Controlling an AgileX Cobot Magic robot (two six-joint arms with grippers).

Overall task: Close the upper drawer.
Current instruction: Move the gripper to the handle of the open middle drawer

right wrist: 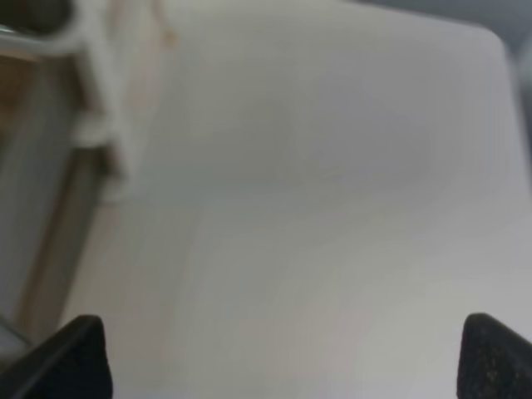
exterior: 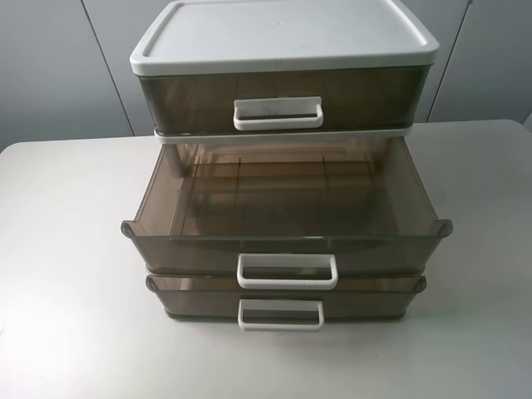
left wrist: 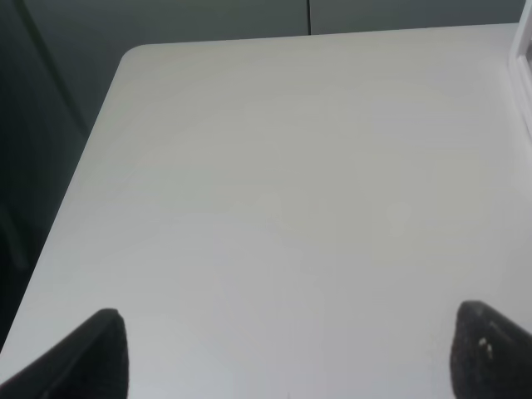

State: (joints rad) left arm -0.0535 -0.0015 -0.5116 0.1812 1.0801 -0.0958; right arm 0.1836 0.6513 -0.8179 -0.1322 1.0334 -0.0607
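Observation:
The upper drawer (exterior: 287, 237), translucent smoky-brown with a white loop handle (exterior: 287, 271), is the middle tier of the white-framed cabinet (exterior: 283, 37). It is pulled far out toward the table's front and is empty. Neither gripper shows in the exterior high view. In the left wrist view my left gripper (left wrist: 287, 357) is open over bare table, with the cabinet's edge (left wrist: 524, 66) at the frame's side. In the right wrist view my right gripper (right wrist: 283, 357) is open over bare table, with a blurred corner of the cabinet (right wrist: 91, 100) beside it.
The taller top drawer (exterior: 278, 113) with the scuffed handle is shut. The lowest drawer (exterior: 281, 303) sticks out slightly beneath the upper one. The cabinet stands mid-table on a white table (exterior: 66, 249), whose edges show left and right.

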